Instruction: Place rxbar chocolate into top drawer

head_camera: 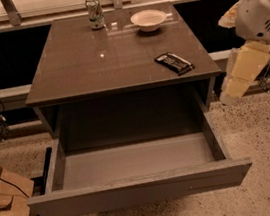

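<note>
The rxbar chocolate [174, 63], a flat black bar with pale print, lies on the grey-brown table [92, 60] near its front right corner. The top drawer [142, 190] is pulled wide open below the tabletop, and its grey inside holds nothing. Only part of my arm [243, 71] shows, a white joint and cream gripper fingers at the right edge, to the right of the table and apart from the bar. My gripper is in view.
A white bowl [148, 19] and a drink can [94, 13] stand at the table's back edge. Cardboard boxes [5, 205] and cables lie on the speckled floor at the left. A railing and a dark wall run behind the table.
</note>
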Controlling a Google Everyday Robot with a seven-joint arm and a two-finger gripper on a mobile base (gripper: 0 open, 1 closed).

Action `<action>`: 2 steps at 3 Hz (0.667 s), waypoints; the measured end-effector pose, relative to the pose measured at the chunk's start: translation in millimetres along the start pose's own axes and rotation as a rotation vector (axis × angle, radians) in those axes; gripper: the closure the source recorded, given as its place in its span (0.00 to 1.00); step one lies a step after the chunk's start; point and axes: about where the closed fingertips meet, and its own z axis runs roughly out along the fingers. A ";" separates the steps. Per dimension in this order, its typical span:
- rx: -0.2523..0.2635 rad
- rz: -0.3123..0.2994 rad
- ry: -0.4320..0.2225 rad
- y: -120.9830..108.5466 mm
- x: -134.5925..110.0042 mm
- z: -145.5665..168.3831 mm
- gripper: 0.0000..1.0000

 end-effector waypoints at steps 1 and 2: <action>-0.022 0.042 -0.090 -20.8 -11.0 24.9 0.00; -0.075 0.076 -0.167 -40.7 -16.4 54.4 0.00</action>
